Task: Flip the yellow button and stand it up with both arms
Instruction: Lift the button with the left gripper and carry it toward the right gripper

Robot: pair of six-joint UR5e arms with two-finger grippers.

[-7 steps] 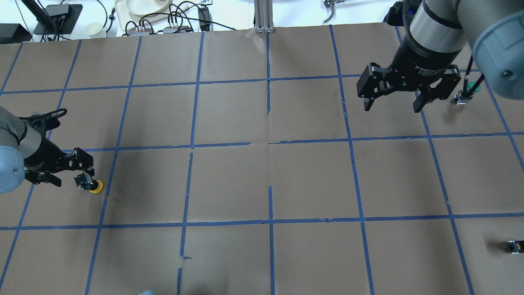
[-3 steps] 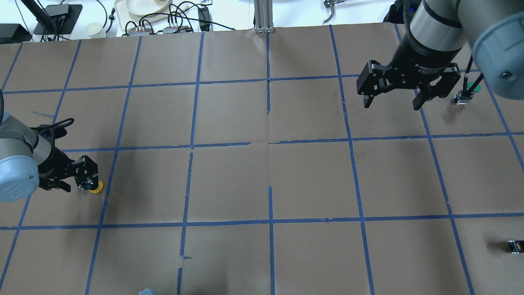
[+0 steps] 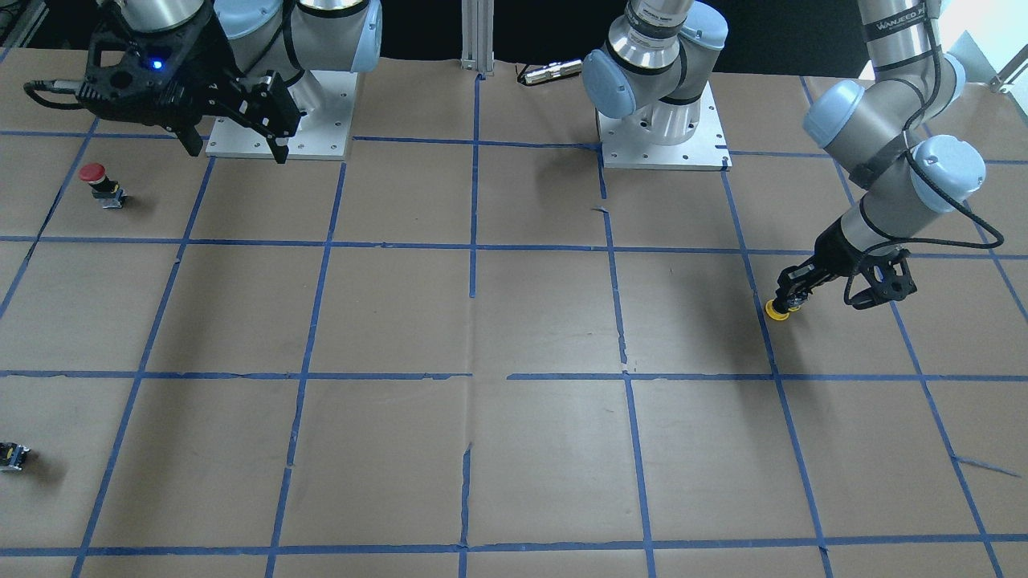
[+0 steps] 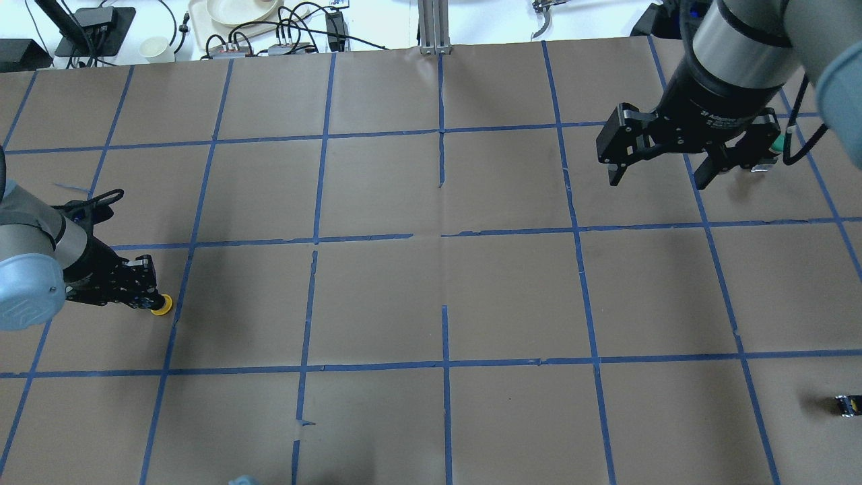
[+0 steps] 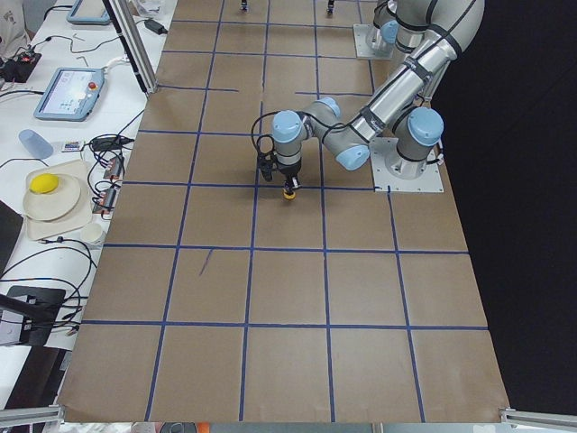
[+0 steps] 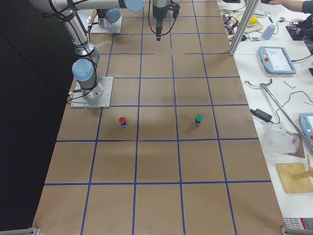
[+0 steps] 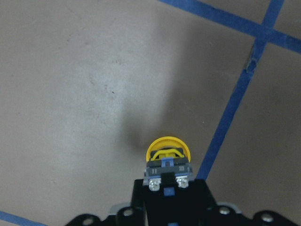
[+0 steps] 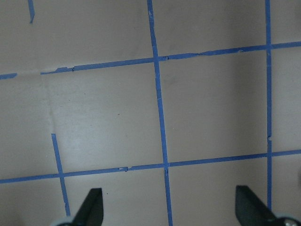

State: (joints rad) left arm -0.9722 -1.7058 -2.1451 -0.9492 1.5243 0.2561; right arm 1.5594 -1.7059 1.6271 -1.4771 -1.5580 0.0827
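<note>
The yellow button is at the table's left side, next to a blue tape line. My left gripper is shut on its black and grey body, and the yellow cap points away from the fingers, low at the paper. The left wrist view shows the cap just past the closed fingertips. The front view shows the same grip on the button. My right gripper hangs open and empty above the far right of the table; its fingers show spread wide over bare paper.
A red-capped button stands near the right arm's base. A green-capped button stands at the far right, partly hidden behind the right gripper in the overhead view. The red-capped button's black body shows at the near right edge of the overhead view. Cables and dishes lie beyond the far edge.
My left gripper has moved onto the yellow button and closed on its body. My right gripper has shifted slightly to the right and stays open.
</note>
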